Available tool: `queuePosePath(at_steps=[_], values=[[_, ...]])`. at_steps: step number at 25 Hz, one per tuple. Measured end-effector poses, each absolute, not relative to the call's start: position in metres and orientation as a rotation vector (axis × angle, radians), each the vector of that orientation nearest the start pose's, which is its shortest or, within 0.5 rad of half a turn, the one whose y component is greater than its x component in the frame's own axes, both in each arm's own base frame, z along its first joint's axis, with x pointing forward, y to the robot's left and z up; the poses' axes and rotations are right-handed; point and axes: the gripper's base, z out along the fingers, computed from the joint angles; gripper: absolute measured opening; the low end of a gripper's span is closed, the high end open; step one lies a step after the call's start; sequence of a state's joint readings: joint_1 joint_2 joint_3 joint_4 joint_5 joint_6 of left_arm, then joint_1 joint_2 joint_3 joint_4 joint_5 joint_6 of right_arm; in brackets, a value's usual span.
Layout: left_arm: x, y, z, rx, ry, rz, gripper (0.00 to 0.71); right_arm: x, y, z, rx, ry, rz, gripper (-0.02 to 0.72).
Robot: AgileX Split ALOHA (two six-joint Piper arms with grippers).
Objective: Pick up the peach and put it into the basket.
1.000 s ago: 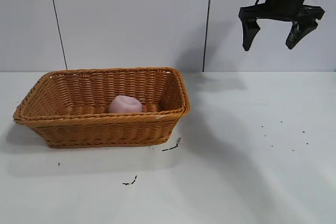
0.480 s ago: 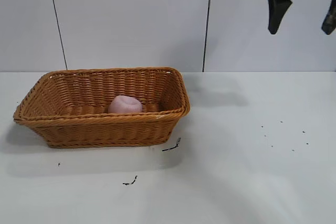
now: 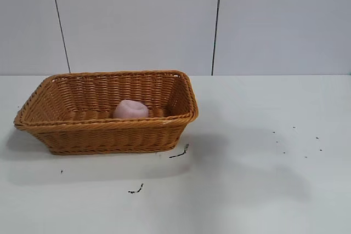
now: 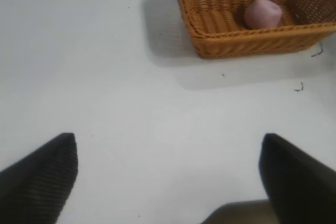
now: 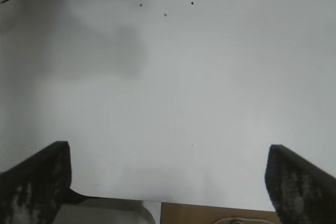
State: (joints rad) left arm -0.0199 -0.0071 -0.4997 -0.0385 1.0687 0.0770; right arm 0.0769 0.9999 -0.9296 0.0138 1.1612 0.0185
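Nothing appears left to do: the peach [image 3: 130, 109] lies inside the basket [image 3: 104, 126] on the table [image 3: 263, 190]. Both the left gripper [image 4: 168, 174] and right gripper [image 5: 168, 177] hang wide apart, empty, well clear of it.

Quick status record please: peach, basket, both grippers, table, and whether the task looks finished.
peach: lying inside the basket, near the middle of its floor, close to the near wall
basket: upright on the table, toward the left side in the exterior view
left gripper: open, empty, above bare table, away from the basket
right gripper: open, empty, above bare table; out of the exterior view
table: white, with a few small dark specks and scraps
task: looks done, peach is in the basket
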Motion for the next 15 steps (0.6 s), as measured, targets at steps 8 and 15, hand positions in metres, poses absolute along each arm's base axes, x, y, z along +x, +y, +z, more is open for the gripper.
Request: queuePosePath(at_steps=[8, 15], values=[[-0.006, -0.003, 0.277, 0.101, 2.042, -0.01, 0.692, 0.061, 0.006, 0.294, -0.086, 2.317, 0.055, 0.689], [-0.006, -0.003, 0.277, 0.101, 2.042, -0.01, 0.692, 0.015, 0.002, 0.281, -0.115, 2.109, 0.043, 0.689]])
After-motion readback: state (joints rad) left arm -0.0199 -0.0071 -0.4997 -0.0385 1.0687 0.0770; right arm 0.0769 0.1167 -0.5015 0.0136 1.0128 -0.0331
